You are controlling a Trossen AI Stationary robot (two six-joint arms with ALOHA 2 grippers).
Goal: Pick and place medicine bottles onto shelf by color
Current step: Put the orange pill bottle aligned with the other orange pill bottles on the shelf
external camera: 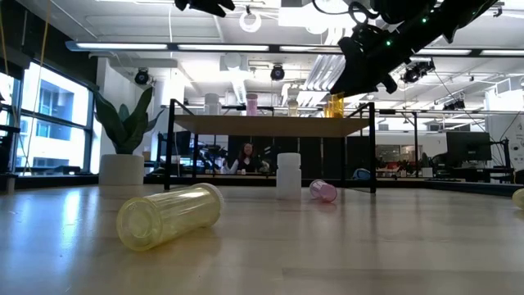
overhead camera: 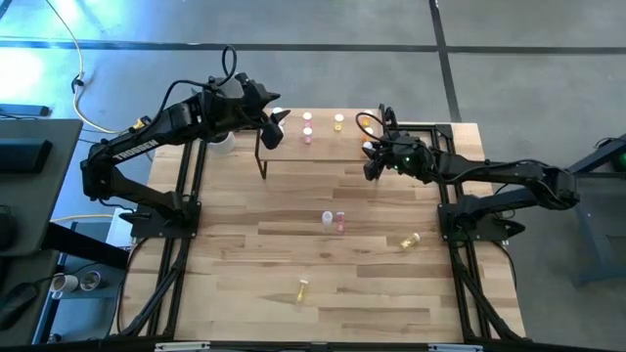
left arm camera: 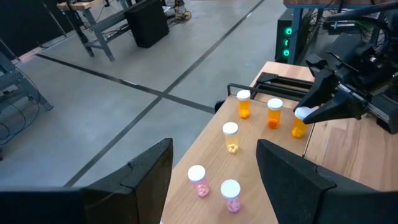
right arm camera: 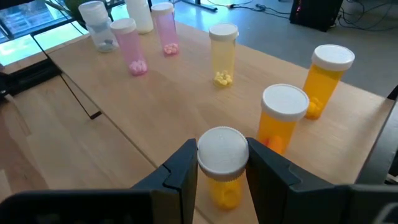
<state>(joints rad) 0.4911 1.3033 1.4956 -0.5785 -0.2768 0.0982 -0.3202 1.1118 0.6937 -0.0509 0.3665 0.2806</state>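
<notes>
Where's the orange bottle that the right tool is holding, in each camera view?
High: orange bottle at the shelf's right end, under the right tool.
Low: not clearly visible; only orange bottles atop the shelf, right.
Left wrist: far right, gripped.
Right wrist: bottom centre, white cap.
Shared landmark: the yellow bottle on the shelf.

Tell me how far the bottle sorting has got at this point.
Well under way. Done: pink bottles, a yellow bottle and two orange bottles stand grouped on the shelf. In hand: the right gripper grips a third orange bottle beside them. The left gripper hovers open. Left: four bottles remain on the table.
</notes>
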